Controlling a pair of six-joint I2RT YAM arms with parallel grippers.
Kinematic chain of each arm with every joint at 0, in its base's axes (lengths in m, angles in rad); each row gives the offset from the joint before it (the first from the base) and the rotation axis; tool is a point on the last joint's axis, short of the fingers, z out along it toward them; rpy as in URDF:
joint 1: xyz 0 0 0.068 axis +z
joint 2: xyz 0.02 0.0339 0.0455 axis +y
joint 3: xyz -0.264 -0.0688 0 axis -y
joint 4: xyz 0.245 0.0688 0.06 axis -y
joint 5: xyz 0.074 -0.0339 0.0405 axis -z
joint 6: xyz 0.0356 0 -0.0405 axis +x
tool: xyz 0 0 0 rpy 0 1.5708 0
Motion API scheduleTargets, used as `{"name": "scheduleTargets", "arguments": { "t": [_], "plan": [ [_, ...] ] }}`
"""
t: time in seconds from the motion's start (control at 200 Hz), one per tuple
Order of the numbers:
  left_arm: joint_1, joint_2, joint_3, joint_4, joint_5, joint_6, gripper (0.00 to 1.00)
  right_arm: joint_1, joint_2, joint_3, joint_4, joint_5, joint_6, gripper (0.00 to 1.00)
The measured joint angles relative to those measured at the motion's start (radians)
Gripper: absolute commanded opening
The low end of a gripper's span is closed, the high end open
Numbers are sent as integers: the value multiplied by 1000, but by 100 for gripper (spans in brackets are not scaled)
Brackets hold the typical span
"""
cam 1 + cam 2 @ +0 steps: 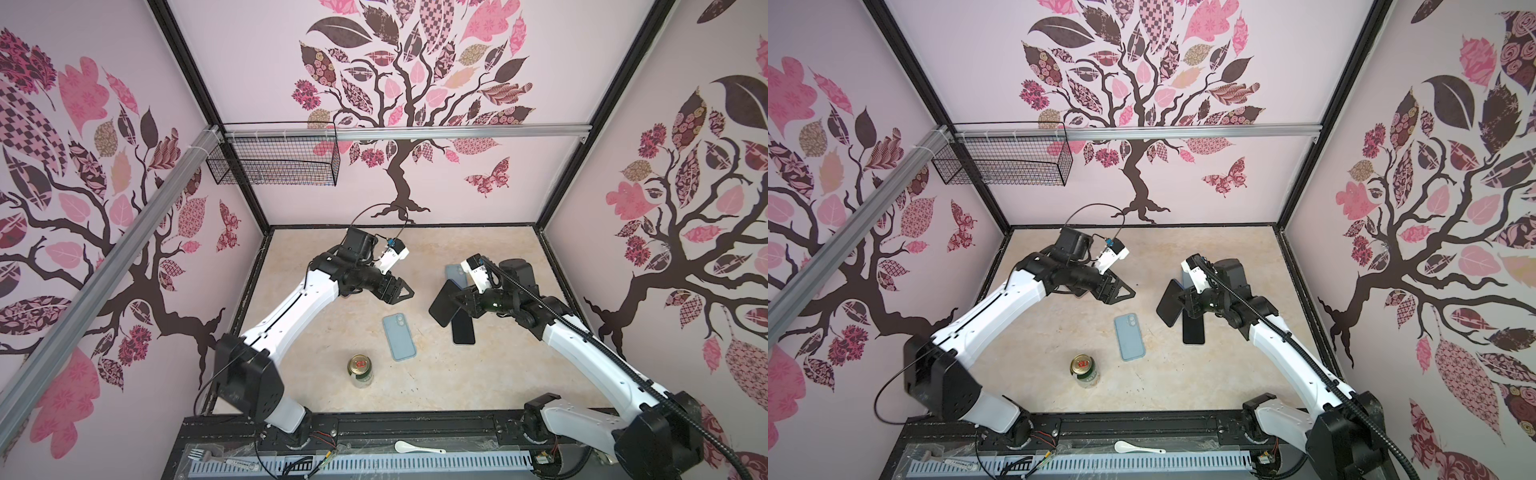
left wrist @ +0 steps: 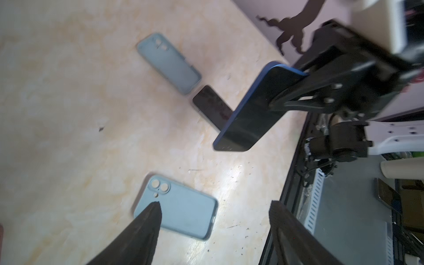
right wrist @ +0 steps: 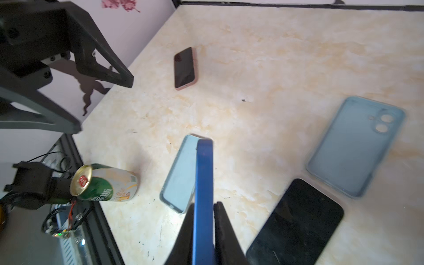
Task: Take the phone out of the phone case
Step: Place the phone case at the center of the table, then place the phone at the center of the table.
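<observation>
Right gripper (image 3: 204, 205) clamps the phone (image 3: 204, 179) aloft, long axis slanting down; left gripper (image 2: 215, 203), jaws apart, hangs over the case (image 2: 185, 213).

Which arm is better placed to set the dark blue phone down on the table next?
Right. The right pincer is shut on the dark blue phone, held above the marbled beige table. The left pincer hangs open and empty.

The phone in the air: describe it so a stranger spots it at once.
Follow the right arm to its pincer. Clamped there is a blue-edged phone with a dark screen. Unlike the black phone lying flat below, it alone is off the table.
</observation>
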State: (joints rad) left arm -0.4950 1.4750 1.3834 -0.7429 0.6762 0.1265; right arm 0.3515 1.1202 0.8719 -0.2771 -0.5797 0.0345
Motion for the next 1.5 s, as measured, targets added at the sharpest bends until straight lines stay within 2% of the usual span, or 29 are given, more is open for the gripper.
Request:
{"name": "scheduleTargets", "arguments": {
  "t": [0.135, 0.295, 0.405, 0.565, 0.74, 0.86, 0.935, 0.995, 1.085, 1.13, 1.315, 1.425, 1.5],
  "plan": [
    [-7, -98, -70, 61, 154, 26, 78, 0, -23, -10, 102, -181, 16, 0],
    [-38, -66, -85, 37, 248, 83, 76, 1, -27, -15, 203, -372, 42, 0],
    [-71, -36, -84, -2, 280, 119, 69, 1, -26, -15, 240, -466, 53, 0],
    [-89, -3, -83, -32, 316, 154, 42, 7, -25, -15, 257, -553, 60, 0],
    [-95, -1, -74, -50, 361, 171, 12, 12, -17, -15, 252, -582, 59, 0],
    [-101, -1, -72, -58, 382, 195, 4, 12, -14, -15, 250, -606, 64, 0],
    [-100, -1, -72, -60, 389, 196, 0, 12, -14, -15, 258, -610, 78, 13],
    [-100, -3, -72, -54, 392, 186, 0, 12, -15, -15, 273, -610, 101, 32],
    [-104, -27, -86, 11, 381, 114, 0, 13, -22, -26, 362, -601, 181, 52],
    [-106, -55, -109, 70, 375, 67, 0, 13, -34, -47, 443, -594, 229, 58],
    [-106, -228, -235, 364, 323, -169, 0, 25, -110, -210, 834, -502, 547, 60],
    [-108, -273, -279, 541, 296, -298, 0, 69, -137, -265, 997, -406, 656, 58],
    [-114, -269, -299, 627, 283, -362, 0, 116, -141, -280, 1089, -357, 698, 53]
  ]
}}
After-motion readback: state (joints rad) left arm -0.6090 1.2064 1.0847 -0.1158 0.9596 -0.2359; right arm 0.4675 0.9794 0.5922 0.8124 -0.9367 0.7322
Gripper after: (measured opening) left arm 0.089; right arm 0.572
